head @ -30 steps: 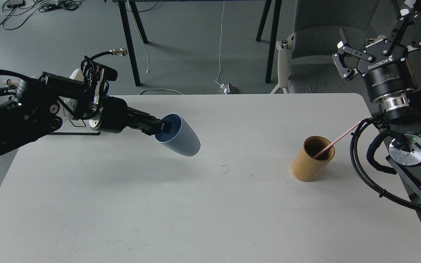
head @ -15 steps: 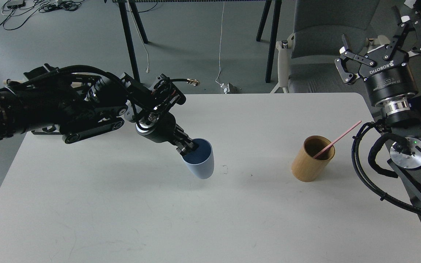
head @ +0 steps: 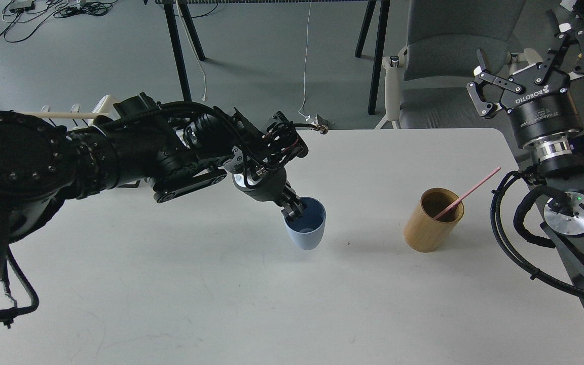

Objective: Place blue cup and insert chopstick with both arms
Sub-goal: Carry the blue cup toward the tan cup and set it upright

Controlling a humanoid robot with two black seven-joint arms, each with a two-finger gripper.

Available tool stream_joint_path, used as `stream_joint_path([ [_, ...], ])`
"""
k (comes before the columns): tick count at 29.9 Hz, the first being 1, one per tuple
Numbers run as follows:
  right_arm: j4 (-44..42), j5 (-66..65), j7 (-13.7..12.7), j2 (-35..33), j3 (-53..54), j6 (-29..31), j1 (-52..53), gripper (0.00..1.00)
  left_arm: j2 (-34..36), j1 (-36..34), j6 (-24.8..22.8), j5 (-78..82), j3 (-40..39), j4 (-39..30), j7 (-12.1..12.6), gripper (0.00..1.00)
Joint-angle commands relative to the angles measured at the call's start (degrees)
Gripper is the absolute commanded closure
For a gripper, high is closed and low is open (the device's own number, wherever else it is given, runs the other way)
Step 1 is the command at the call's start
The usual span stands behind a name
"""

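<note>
The blue cup (head: 306, 227) is a small, pale blue tapered tumbler with no handle and a darker blue inside; it stands mouth-up near the middle of the white worktop (head: 221, 304), roughly upright, though whether its base touches the surface cannot be told. The left gripper (head: 292, 209) reaches down from the upper left, its jaws pinching the cup's far-left rim, one finger inside the mouth. To the right, well apart from the cup, stands a tan wooden cylinder (head: 431, 223), taller and open at the top, and in it leans the chopstick (head: 467, 194), a thin straight pink stick whose lower end is inside the cylinder and whose upper end slants up to the right past the rim. Beyond it, off the worktop's right edge, the right gripper (head: 530, 61) is raised with its jaws spread wide and holding nothing; white lettering on its black body reads ROBOTIQ, with a smaller line below it too fine to make out. A grey chair (head: 444, 56) stands behind the worktop on the grey floor.
</note>
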Motion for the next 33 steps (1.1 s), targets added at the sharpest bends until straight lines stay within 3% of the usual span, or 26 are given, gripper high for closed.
stream_joint_path([
  [1, -0.1, -0.1, 0.0, 0.0, 0.1, 0.0, 0.0, 0.01, -0.4, 0.1, 0.0, -0.1, 0.1, 1.2, 0.0, 0.91],
  [17, 0.1, 0.0, 0.0, 0.0, 0.0, 0.0, -0.4, 0.01, -0.4, 3.1, 0.2, 0.1, 0.1, 3.5, 0.0, 0.84],
  [21, 0.1, 0.0, 0.0, 0.0, 0.0, 0.0, -0.3, 0.01, 0.0, 3.0, 0.0, -0.3, 0.0, 3.4, 0.0, 0.69],
  [27, -0.1, -0.1, 0.0, 0.0, 0.3, 0.3, -0.1, 0.01, 1.8, 3.0, -2.4, -0.9, -1.0, 3.2, 0.0, 0.26],
  [33, -0.2, -0.1, 0.0, 0.0, 0.8, 0.5, 1.7, 0.01, 6.1, 4.4, -2.4, -5.7, -8.4, 2.3, 0.0, 0.12],
])
